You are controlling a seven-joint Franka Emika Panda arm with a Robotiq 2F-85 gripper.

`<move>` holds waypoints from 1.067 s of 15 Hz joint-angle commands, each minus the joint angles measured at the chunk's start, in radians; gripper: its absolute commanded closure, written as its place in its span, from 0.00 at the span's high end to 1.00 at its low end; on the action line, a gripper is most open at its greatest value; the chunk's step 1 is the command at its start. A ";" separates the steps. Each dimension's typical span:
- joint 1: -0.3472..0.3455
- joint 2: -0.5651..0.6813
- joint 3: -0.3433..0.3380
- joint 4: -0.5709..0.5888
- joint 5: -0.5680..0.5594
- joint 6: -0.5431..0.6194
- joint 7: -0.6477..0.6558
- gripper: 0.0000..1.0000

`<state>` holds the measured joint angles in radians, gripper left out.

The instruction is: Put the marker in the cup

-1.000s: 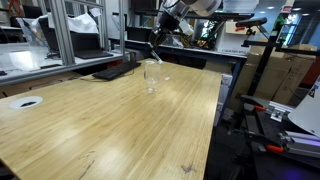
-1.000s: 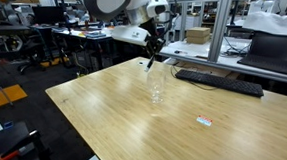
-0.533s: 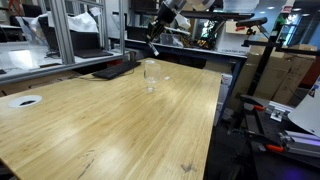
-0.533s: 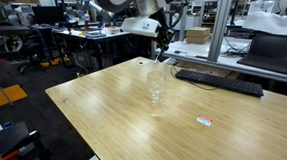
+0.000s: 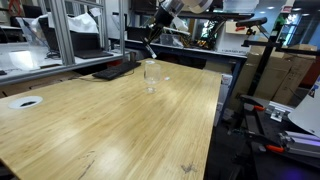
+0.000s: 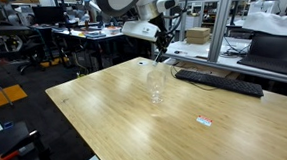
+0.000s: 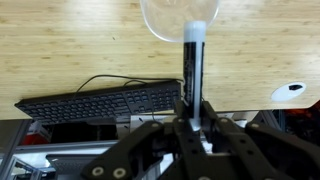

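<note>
The fingers (image 7: 178, 125) are pinched on the marker (image 7: 193, 70), a thin dark stick that juts straight out from between them. In the wrist view its paler tip lies over the round outline of the cup (image 7: 180, 18). In both exterior views the marker (image 5: 150, 48) (image 6: 161, 53) hangs in the air, clear of the tabletop, just above the cup's rim. Whether it is centred over the mouth I cannot tell.

The cup (image 5: 150, 75) (image 6: 157, 83) is a clear, colourless stemmed glass, taller than wide. It stands upright on the tabletop (image 5: 120, 130) (image 6: 131, 119), a broad rectangular slab of pale wood with visible grain and a soft sheen.

A flat black keyboard (image 6: 218, 83) (image 7: 100, 100) lies near the cup, along the tabletop's edge, with a thin dark cable (image 7: 100, 80) looping beside it. A flat white disc (image 5: 27, 101) with a dark centre rests well apart, close to another edge. A small label (image 6: 204, 120) lies on the wood in an exterior view.

Most of the wood from the cup toward the near edges is bare.

The room around is a lab: metal frames, desks, screens and stacked equipment.
</note>
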<state>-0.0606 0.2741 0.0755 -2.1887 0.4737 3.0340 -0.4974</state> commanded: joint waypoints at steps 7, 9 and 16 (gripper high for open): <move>-0.022 0.009 -0.003 -0.004 0.000 -0.001 0.000 0.19; -0.022 0.009 -0.003 -0.004 0.000 -0.001 0.000 0.19; -0.029 0.038 0.053 0.002 0.040 0.128 -0.017 0.05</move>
<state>-0.0795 0.2917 0.0863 -2.1933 0.4775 3.0743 -0.4960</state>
